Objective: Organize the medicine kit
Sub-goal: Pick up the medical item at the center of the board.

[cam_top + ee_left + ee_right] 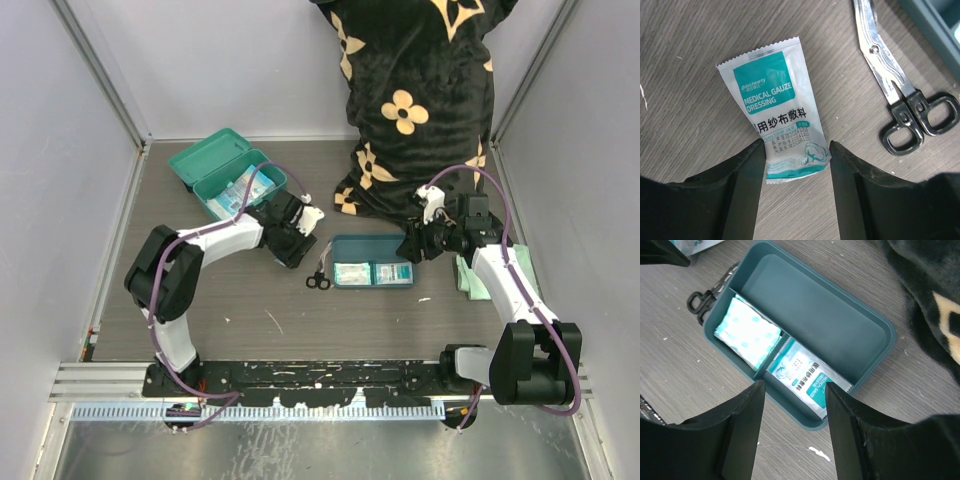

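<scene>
Straddling the near end of a gauze dressing packet, the left gripper has one finger at each long edge. The packet's long axis runs away from the wrist, so the jaws would close across its short width. They stand at a middling gap, about as wide as the packet. I cannot tell whether they are pinching it or only flank it, and it looks to lie flat on the table.

Scissors lie just beside the packet, apart from it, on the side toward the divided tray.

The medicine kit sits open near the far-left corner of the table, up and to the left of this gripper. The left arm is clearly the nearer one, so the carry would go toward that corner.

The right gripper hangs by the tray's right end, jaws apart and empty.
</scene>
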You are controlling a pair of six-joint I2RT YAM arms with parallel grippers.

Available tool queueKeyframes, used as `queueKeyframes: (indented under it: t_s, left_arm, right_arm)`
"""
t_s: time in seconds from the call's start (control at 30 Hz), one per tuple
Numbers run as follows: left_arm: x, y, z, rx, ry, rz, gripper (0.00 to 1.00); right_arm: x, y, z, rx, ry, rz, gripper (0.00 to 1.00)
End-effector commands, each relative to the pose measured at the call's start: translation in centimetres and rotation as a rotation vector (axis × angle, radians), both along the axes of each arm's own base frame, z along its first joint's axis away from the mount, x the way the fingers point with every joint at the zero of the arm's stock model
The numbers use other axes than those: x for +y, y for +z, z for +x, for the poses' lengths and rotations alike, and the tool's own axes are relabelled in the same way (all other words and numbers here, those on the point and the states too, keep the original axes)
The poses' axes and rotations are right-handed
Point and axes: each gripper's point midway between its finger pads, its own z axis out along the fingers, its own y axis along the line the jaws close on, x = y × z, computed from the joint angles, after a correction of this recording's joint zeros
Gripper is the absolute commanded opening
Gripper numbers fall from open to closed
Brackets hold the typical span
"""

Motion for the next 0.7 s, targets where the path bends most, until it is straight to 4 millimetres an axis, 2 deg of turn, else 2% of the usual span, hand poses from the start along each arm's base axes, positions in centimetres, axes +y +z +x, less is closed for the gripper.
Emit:
queueKeyframes:
  t_s: [0.0, 0.2, 0.4, 0.67]
  left_arm:
    - [-1.1, 3.4, 0.5, -0.099, -0.091, -0.084, 0.54]
    - [-1.4, 4.2, 0.3, -0.140, -0.149, -0.116, 0.50]
    - [-1.7, 5.4, 0.1, -0.170, -0.193, -0.142, 0.48]
    - [-2.1, 7.9, -0.7, -0.237, -0.246, -0.213, 0.50]
  right_arm:
    - [2.0, 2.8, 0.7, -0.075, 0.066, 0.104, 0.56]
    - [4.3, 4.0, 1.1, -0.101, 0.123, 0.149, 0.56]
    - [7.2, 4.1, 1.1, -0.081, 0.188, 0.176, 0.56]
    - [10.6, 4.5, 1.5, -0.037, 0.256, 0.272, 0.54]
